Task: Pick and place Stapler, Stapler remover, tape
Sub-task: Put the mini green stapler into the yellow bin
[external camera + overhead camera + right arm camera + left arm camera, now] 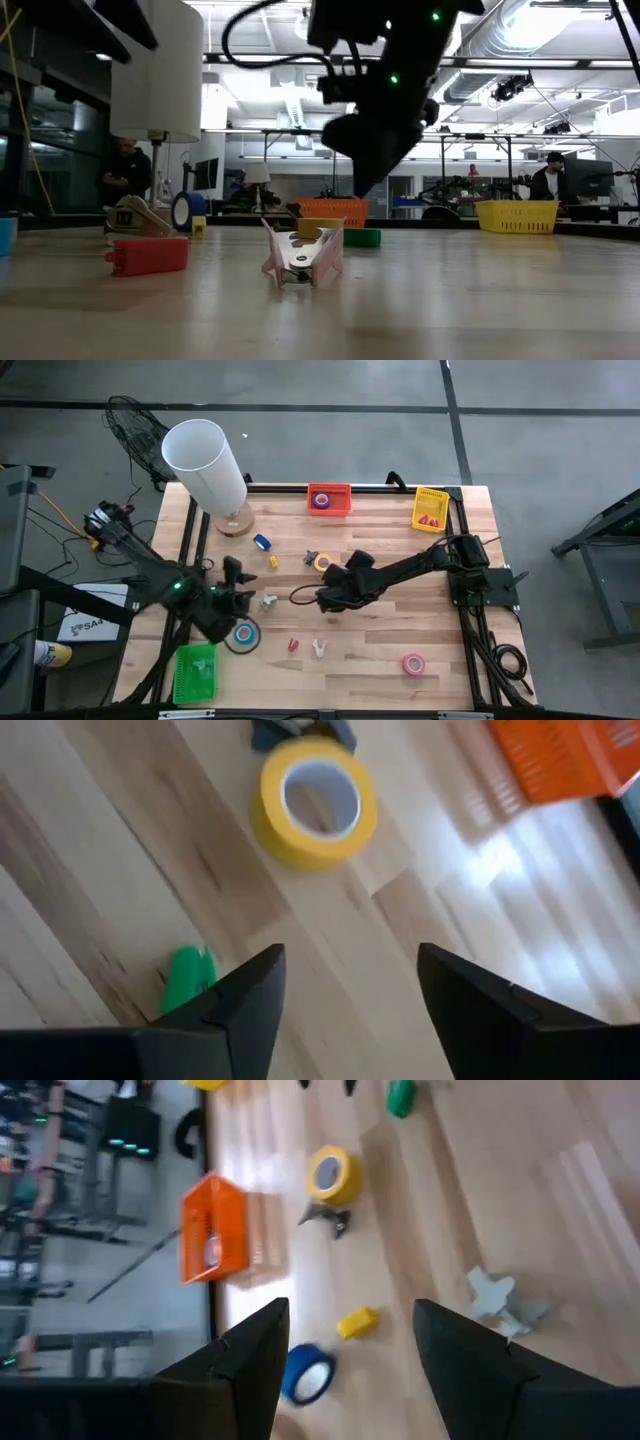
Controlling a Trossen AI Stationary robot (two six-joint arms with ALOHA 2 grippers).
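While the right gripper (322, 600) hangs above the middle of the table (380, 660), its fingers (240, 1010) stand apart with nothing between them; bare wood shows in the gap. Just ahead of it lies a yellow tape roll (318, 802), flat on the boards with its open centre up, and a small green item (186, 978) rests near one fingertip. A dark stapler remover (330, 1220) touches the yellow roll's far edge.

Over on the left side, the left gripper (238, 598) hovers near a blue-and-pink tape roll (243, 635) and a green basket (196, 672). Its fingers (250, 1370) are also spread with nothing held. A pale stapler remover (268, 600) lies just beside it.

Other tape is scattered about: a blue roll (262, 542) stands near the base of a white lamp (208, 465), and a pink roll (414, 663) sits alone toward the front right. An orange basket (329, 499) at the back edge holds what may be another roll, though that is hard to make out. A yellow basket (431, 508) stands at the back right corner. In the low view a pink stapler remover (300, 258) sits close to the camera, with a red stapler (150, 255) beside it.
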